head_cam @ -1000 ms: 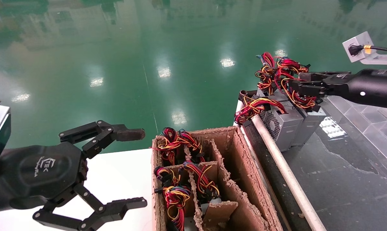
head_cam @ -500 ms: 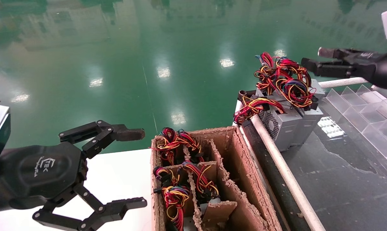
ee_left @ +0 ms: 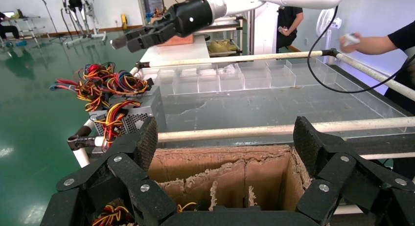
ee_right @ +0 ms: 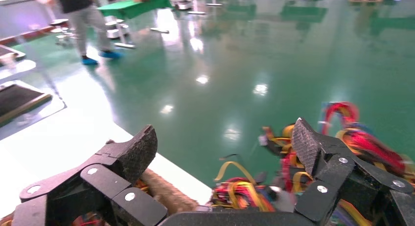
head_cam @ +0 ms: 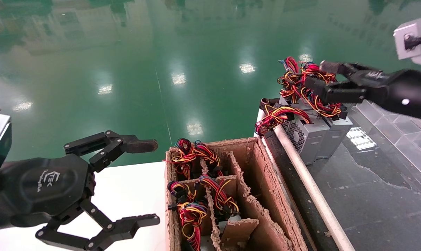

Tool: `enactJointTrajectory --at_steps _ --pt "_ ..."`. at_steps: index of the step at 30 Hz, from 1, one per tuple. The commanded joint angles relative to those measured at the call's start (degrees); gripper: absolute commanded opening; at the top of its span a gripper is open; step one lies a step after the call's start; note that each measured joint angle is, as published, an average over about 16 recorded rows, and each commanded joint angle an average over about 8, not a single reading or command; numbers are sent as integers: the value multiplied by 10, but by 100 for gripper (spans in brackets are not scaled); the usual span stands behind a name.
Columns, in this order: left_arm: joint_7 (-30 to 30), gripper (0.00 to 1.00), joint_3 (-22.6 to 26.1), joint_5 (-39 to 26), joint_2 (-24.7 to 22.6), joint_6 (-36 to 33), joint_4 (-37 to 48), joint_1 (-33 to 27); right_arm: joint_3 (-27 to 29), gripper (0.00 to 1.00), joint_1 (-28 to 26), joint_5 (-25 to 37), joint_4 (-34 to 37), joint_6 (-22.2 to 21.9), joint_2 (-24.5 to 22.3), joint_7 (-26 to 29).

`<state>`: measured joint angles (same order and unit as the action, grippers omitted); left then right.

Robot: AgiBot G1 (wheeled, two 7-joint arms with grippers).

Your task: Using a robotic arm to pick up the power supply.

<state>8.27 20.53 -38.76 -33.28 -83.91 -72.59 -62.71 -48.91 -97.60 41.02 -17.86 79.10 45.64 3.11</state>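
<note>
My left gripper [head_cam: 151, 181] hangs over the white table [head_cam: 133, 195] with its fingers spread wide, exactly where it was half a second ago. Its palm carries a hexagonal logo whose small lettering I cannot read. To its right stands the torn cardboard box [head_cam: 262, 195], with wire bundles in its near compartments. Farther right, on the dark bench [head_cam: 370, 195] behind the white rail [head_cam: 308, 181], two grey power supplies stand side by side. The nearer power supply [head_cam: 306, 134] runs its long axis away from me, toward the green floor, with its perforated side facing left and its wire bundle [head_cam: 278, 116] spilling over the rail. My right gripper [head_cam: 318, 75], fingers open and empty, has risen and moved leftward since then and now sits above the wire loops at the far end.
</note>
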Motion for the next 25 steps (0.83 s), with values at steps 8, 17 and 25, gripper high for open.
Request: enactJointTrajectory --at_steps 8,17,25 --pt "0 100 0 0 0 0 0 0 65 100 71 2 -109 13 -21 15" --pt "0 100 0 0 0 0 0 0 129 100 142 3 -219 26 -42 30" --pt "0 100 0 0 0 0 0 0 176 100 192 4 -298 35 -57 41"
